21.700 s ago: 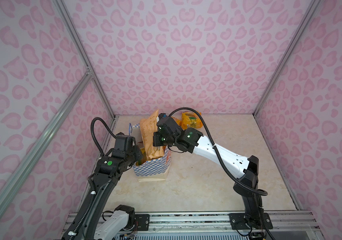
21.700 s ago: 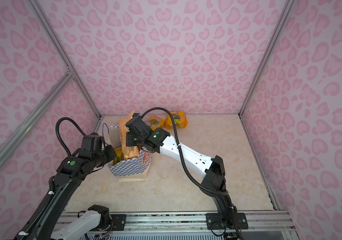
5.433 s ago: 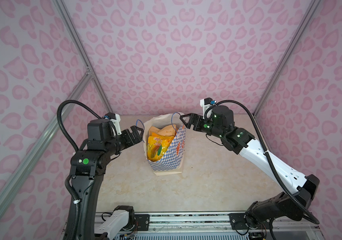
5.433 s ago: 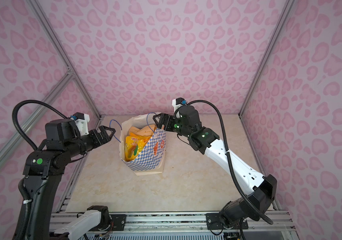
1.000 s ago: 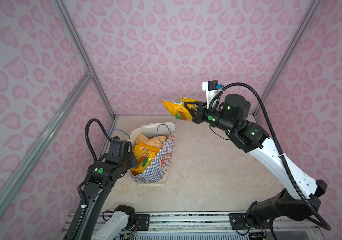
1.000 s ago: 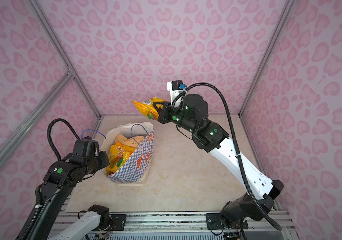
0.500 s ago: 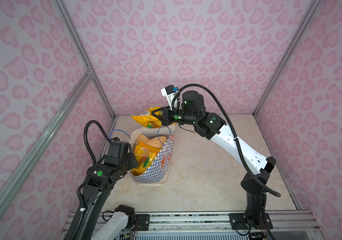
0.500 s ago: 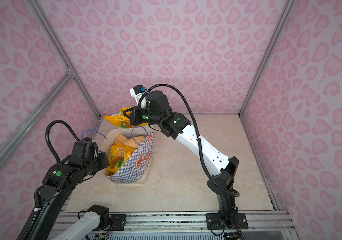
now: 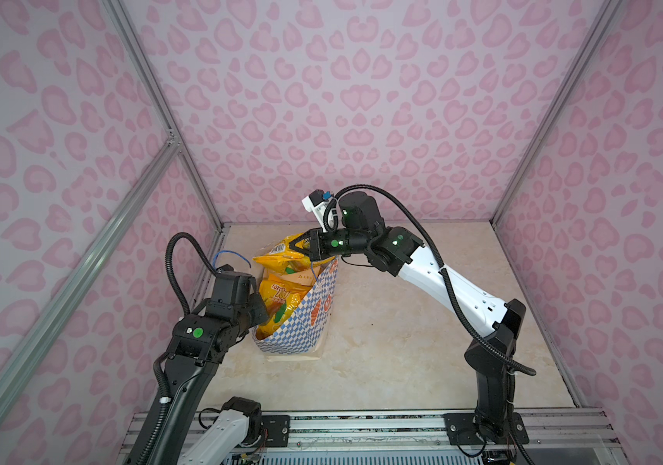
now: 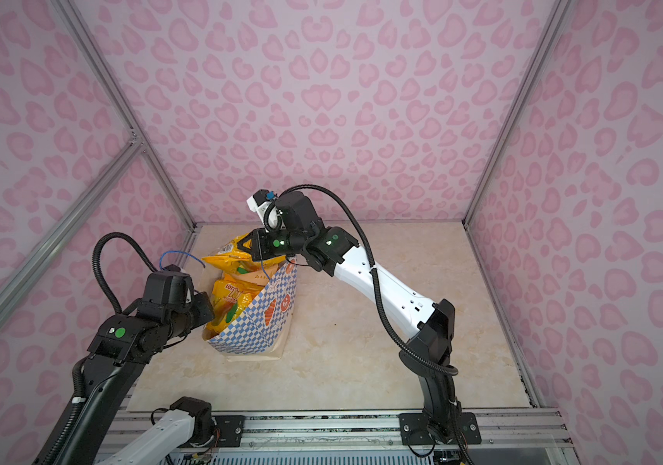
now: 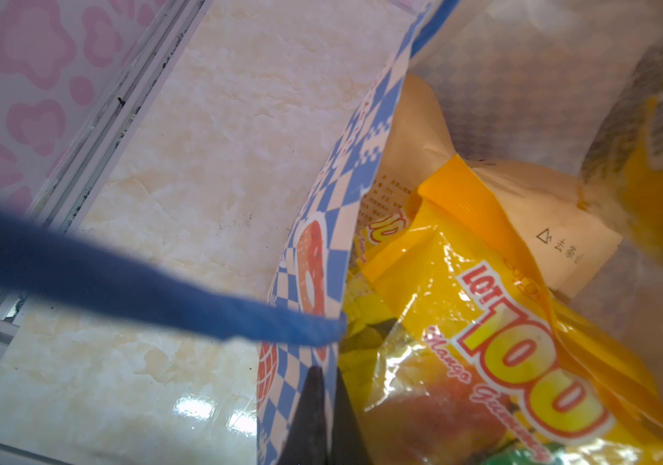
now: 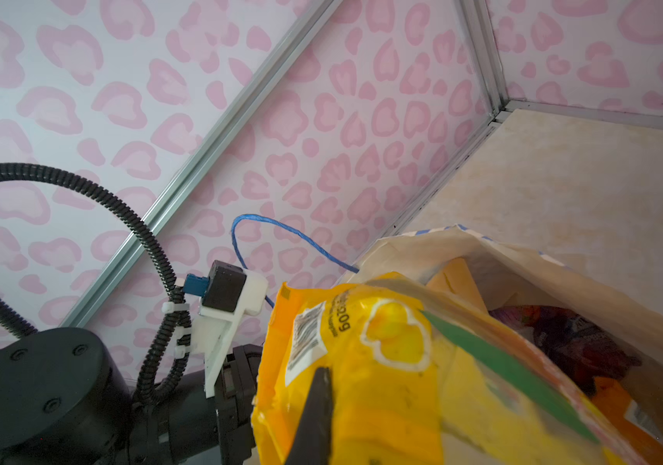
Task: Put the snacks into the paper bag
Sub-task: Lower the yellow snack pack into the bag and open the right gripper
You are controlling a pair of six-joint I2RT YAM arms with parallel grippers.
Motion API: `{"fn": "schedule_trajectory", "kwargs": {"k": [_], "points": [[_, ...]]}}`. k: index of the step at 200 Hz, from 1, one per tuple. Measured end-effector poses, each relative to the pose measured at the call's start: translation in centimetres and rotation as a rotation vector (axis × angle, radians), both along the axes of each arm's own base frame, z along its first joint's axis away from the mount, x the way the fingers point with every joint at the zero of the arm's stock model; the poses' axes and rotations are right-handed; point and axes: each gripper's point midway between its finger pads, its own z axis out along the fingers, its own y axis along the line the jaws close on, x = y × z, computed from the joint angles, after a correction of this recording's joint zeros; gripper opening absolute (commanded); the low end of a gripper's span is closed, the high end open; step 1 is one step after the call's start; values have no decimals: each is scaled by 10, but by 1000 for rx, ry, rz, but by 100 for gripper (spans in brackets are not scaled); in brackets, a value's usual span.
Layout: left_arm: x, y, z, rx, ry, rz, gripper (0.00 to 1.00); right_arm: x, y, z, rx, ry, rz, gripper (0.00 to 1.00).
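The paper bag (image 9: 313,318) (image 10: 269,318), cream with blue checks, stands open at the left of the floor. My left gripper (image 9: 260,313) (image 10: 206,308) (image 11: 328,374) is shut on its near rim (image 11: 305,257). Inside lie a yellow mango packet (image 11: 503,342) (image 9: 281,298), a tan pouch (image 11: 543,217) and a purple packet (image 12: 571,334). My right gripper (image 9: 301,245) (image 10: 248,241) (image 12: 322,376) is shut on a yellow snack packet (image 9: 281,261) (image 10: 233,261) (image 12: 382,362), which hangs at the bag's mouth (image 12: 482,249).
A blue cord handle (image 9: 233,255) (image 11: 120,273) arcs up beside my left wrist. Pink patterned walls with metal posts (image 9: 197,177) close in the left, back and right. Bare marble floor (image 9: 422,342) lies right of the bag.
My right gripper has come down with the yellow packet onto the bag's mouth. The left gripper keeps its hold on the rim and has not moved.
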Motion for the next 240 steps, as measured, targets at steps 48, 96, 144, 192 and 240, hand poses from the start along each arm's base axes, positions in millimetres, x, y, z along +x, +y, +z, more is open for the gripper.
{"fn": "schedule_trajectory", "kwargs": {"k": [48,96,144,192,240], "points": [[-1,0,2,-7,-9,4,4,25,12,-28,-21,43,-31,0],[-2,0,3,-8,-13,4,4,52,25,-49,-36,57,-63,0],[-2,1,2,-7,-12,5,4,68,16,-79,-117,112,-147,0],[0,0,1,-5,-10,5,4,73,3,-111,-223,138,-232,0],[1,1,1,-4,-10,7,4,78,7,-131,-248,152,-250,11]]}}
